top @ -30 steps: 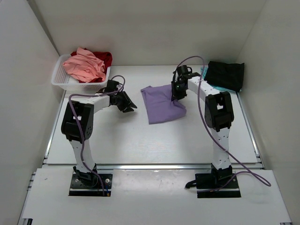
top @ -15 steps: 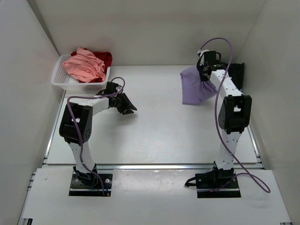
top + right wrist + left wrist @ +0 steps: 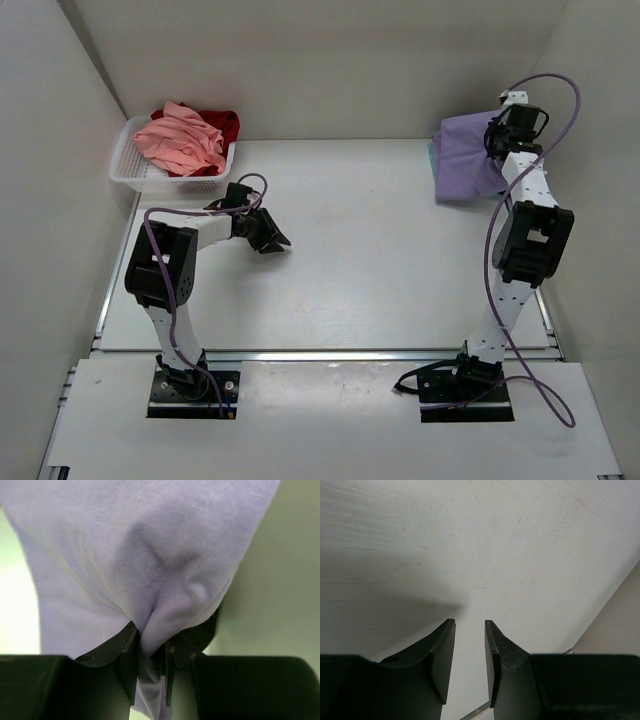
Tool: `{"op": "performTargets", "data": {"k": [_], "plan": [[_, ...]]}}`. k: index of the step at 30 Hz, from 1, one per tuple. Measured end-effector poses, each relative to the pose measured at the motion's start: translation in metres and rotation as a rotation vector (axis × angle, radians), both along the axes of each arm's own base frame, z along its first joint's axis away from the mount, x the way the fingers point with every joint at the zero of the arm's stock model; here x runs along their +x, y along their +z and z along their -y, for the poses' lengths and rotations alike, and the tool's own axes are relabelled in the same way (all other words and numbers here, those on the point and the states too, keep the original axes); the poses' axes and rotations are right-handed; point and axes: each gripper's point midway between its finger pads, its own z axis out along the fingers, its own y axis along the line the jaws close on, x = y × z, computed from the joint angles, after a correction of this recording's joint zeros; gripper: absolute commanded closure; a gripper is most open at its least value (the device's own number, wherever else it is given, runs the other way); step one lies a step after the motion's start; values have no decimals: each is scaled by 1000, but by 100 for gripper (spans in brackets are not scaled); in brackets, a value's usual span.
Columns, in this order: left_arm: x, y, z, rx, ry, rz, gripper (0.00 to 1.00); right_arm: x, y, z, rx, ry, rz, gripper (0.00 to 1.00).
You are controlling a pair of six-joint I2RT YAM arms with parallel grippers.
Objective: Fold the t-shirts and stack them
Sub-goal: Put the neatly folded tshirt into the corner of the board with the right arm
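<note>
1. Right end effector (image 3: pixel 149 647) clenched on the lavender t-shirt (image 3: pixel 462 160) — the cloth hangs bunched at the far right corner of the tabletop (image 3: pixel 350 270).
2. Left end effector (image 3: pixel 470 627) — fingers slightly parted, empty, near the tabletop.

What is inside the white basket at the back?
A crumpled salmon-pink shirt fills the basket, with a red shirt showing behind it. Anything beneath them is covered.
</note>
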Motion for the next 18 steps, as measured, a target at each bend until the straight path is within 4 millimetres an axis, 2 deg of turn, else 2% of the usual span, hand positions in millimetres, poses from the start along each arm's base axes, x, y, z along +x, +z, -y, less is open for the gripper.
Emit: {"op": "performTargets", "data": {"k": [4, 6, 9, 10, 11, 12, 13, 14, 15, 16, 17, 18], "plan": [[0, 0, 0, 2, -4, 2, 59, 27, -7, 38, -23, -45, 51, 100], [0, 0, 0, 4, -8, 5, 59, 39, -19, 46, -28, -50, 60, 100], [-1, 0, 0, 6, -14, 8, 58, 50, -41, 48, -28, -50, 59, 88], [-1, -1, 0, 7, -17, 9, 58, 54, -48, 50, -28, -55, 60, 75], [-1, -1, 0, 9, -20, 9, 57, 58, -52, 51, -26, -66, 65, 55], [-2, -1, 0, 10, -23, 10, 56, 63, -55, 53, -26, -81, 73, 46], [-2, -1, 1, 11, -26, 10, 54, 70, -54, 55, -38, -98, 89, 30], [-3, -1, 0, 13, -30, 10, 53, 74, -50, 59, -50, -122, 107, 23], [-4, -2, 0, 18, -34, 9, 45, 77, -44, 63, -72, -145, 123, 16], [-5, -3, -1, 29, -42, 10, 2, 78, -39, 64, -87, -163, 134, 2], [-5, -4, -2, 43, -52, 13, 1, 80, -29, 65, -100, -187, 155, 1], [-2, 5, 1, 22, -58, 23, 1, 82, -16, 66, -115, -208, 183, 1]]}}
